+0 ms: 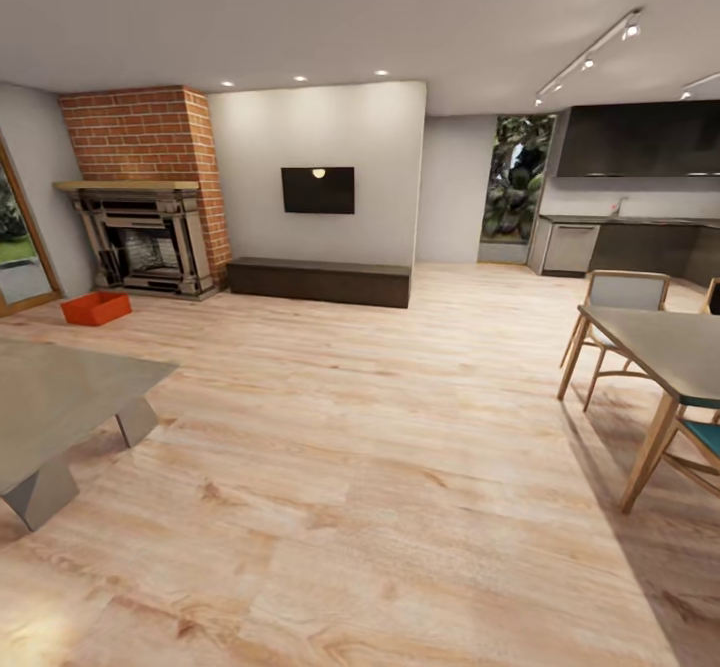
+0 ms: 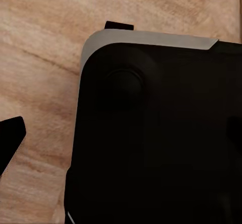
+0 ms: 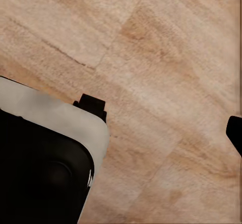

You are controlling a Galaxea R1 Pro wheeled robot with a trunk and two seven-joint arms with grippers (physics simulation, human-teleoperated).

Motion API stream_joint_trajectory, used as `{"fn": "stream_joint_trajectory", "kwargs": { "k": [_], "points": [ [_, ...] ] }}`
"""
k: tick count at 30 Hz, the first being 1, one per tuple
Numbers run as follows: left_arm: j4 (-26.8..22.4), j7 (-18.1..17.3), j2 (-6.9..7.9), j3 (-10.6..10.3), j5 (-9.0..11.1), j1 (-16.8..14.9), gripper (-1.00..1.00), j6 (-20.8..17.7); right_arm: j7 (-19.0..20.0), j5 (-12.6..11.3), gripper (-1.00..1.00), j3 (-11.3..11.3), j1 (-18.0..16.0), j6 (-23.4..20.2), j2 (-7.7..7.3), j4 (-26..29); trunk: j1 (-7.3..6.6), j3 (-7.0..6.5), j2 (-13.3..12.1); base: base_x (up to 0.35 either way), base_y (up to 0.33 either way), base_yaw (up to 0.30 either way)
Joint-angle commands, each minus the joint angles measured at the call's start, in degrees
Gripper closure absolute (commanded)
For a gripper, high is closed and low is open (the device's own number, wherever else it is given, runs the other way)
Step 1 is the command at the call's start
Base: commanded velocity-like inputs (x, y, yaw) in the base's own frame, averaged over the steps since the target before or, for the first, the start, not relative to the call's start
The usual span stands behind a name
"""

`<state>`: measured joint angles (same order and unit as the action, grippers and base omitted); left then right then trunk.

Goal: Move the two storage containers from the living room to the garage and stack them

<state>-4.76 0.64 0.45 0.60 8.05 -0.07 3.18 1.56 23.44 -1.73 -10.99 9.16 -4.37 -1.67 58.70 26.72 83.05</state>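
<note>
The living room's wood floor (image 1: 380, 467) fills most of the head view, its light planks running away toward a white wall with a dark TV (image 1: 318, 190) above a long low bench (image 1: 320, 282). At far left stands a brick chimney (image 1: 140, 132) over an ornate dark fireplace (image 1: 148, 242). A grey table (image 1: 50, 397) sits near left; a dining table (image 1: 660, 347) with wooden chairs (image 1: 620, 297) sits at right, a dark kitchen (image 1: 640, 237) behind it.

One red-orange container (image 1: 96, 308) lies on the floor just in front of the fireplace, by the glass door (image 1: 20, 237). It is open side up, its long axis running roughly left to right and angled slightly away. No writing or label can be read on it or anywhere else.

Each wrist view looks down on planks and the robot's black, grey-edged base (image 2: 156, 133) (image 3: 45, 163). The left gripper (image 2: 65, 77) and right gripper (image 3: 166, 118) each show two dark fingertips set wide apart, holding nothing
</note>
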Motion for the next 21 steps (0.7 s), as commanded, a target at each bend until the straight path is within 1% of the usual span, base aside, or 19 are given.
{"fn": "stream_joint_trajectory", "kwargs": {
  "k": [1, 21],
  "points": [
    [-0.04, 0.04, -0.01, 0.02, 0.38, -0.01, -1.00, 0.10, 0.11, 0.20, -1.00, -0.20, -0.08, 0.33, -0.02, -0.18, 0.03, 0.05, 0.02, 0.324, 0.000, 0.000],
    [-0.02, -0.01, -0.01, 0.04, 0.40, -0.02, -1.00, 0.09, 0.11, 0.20, -1.00, -0.20, -0.08, 0.33, -0.02, -0.18, 0.03, 0.05, 0.02, 0.324, 0.000, 0.000]
  ]
}}
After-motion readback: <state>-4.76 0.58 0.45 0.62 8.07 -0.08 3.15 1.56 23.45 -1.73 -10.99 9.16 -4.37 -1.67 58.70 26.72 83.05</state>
